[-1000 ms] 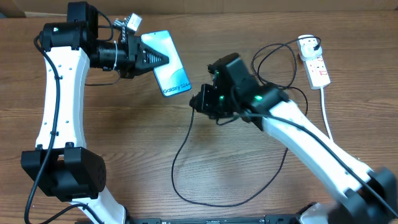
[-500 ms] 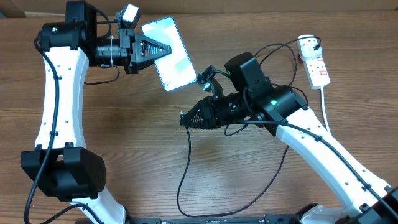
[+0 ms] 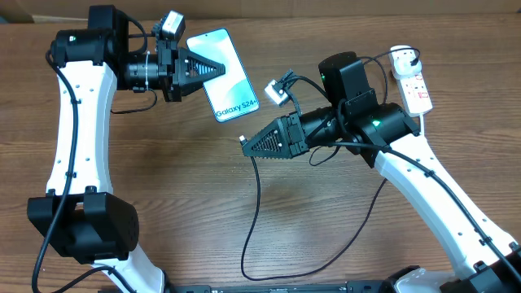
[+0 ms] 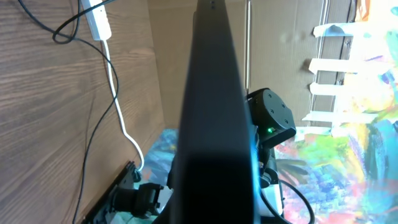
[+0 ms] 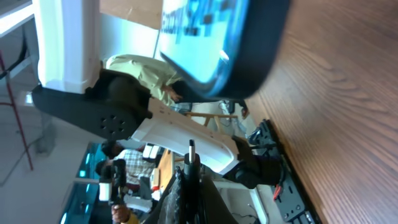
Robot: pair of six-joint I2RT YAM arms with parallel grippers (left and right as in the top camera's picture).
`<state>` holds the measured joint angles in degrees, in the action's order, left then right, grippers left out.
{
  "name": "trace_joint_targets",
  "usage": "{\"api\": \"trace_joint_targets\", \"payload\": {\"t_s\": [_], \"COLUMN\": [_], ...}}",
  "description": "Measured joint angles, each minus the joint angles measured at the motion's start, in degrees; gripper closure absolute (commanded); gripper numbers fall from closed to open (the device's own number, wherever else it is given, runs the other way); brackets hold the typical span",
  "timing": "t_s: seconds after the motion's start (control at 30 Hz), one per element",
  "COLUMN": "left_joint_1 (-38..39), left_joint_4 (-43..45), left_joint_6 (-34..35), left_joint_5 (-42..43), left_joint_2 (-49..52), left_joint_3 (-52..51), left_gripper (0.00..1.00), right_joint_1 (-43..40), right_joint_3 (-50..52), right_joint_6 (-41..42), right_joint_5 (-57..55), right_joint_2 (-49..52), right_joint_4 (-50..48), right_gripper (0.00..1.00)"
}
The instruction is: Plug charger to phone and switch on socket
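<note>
My left gripper (image 3: pixel 213 67) is shut on the phone (image 3: pixel 229 85) and holds it above the table at the upper middle, its "Galaxy S24+" end toward the right arm. In the left wrist view the phone (image 4: pixel 214 112) shows edge-on as a dark bar. My right gripper (image 3: pixel 249 143) is shut on the charger connector tip (image 3: pixel 242 138), a short way below the phone's lower end and apart from it. In the right wrist view the tip (image 5: pixel 191 155) points up toward the phone's end (image 5: pixel 217 50). The black cable (image 3: pixel 254 220) loops down over the table. The white socket strip (image 3: pixel 414 85) lies at the far right with the black plug in it.
The strip's thick white cord (image 3: pixel 426 142) runs down the right side and also shows in the left wrist view (image 4: pixel 115 99). The wooden table (image 3: pixel 179 195) spreads under both arms.
The left gripper has turned the phone slightly, and its labelled end still faces the right arm. The right gripper has moved up with the connector tip, closer to the phone's end.
</note>
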<state>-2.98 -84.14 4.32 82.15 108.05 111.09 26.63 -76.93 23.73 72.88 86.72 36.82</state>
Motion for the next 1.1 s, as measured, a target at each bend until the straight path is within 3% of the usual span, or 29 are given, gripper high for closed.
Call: {"api": "trace_joint_targets", "payload": {"t_s": [0.4, 1.1], "left_joint_1": [1.90, 2.27], "left_joint_4": [-1.38, -1.57], "left_joint_6": [-0.07, -0.07], "left_joint_5": [-0.31, -0.26], "left_joint_2": [0.00, 0.00], "left_joint_3": [0.00, 0.00], "left_gripper": [0.96, 0.96], "right_joint_1": [-0.02, -2.51], "right_joint_3": [0.00, 0.00], "right_joint_6": [4.46, 6.75], "right_joint_5": [3.28, 3.13], "right_joint_2": [0.00, 0.00], "right_joint_4": [-7.56, -6.32], "right_gripper": [0.96, 0.96]}}
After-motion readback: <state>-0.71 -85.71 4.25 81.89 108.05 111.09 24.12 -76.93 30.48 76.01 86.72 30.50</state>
